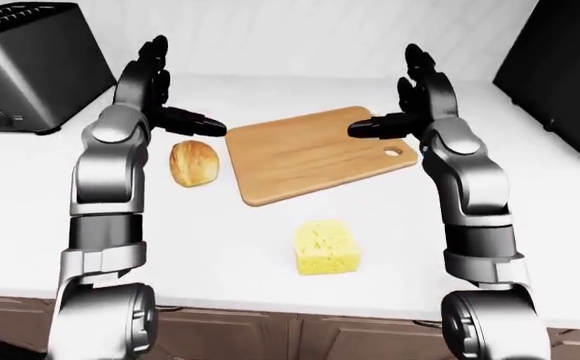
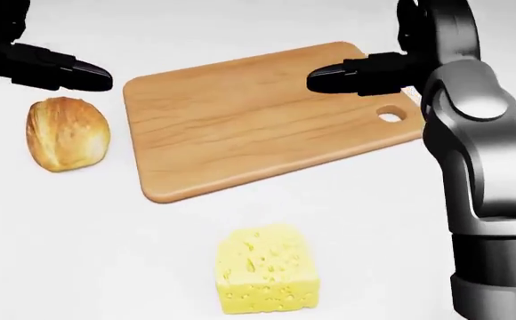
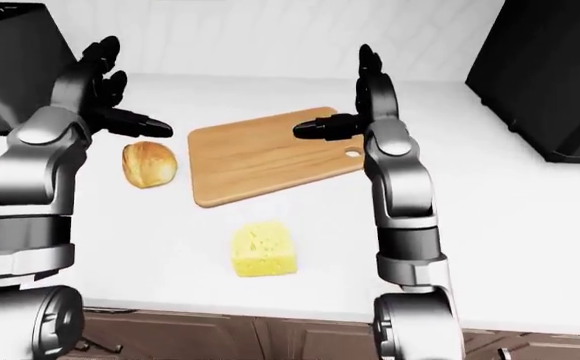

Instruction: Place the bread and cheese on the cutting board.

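A wooden cutting board (image 1: 310,154) with a handle hole lies bare on the white counter. A round bread roll (image 1: 194,163) sits on the counter just left of the board. A yellow cheese block (image 1: 325,247) with holes sits on the counter below the board. My left hand (image 1: 165,97) is raised above the roll, fingers spread open, holding nothing. My right hand (image 1: 410,94) is raised above the board's right end, fingers spread open, holding nothing.
A dark toaster (image 1: 30,67) stands on the counter (image 1: 220,247) at the upper left. A black appliance (image 1: 565,71) stands at the upper right. Wooden cabinet fronts (image 1: 300,337) run along the bottom below the counter edge.
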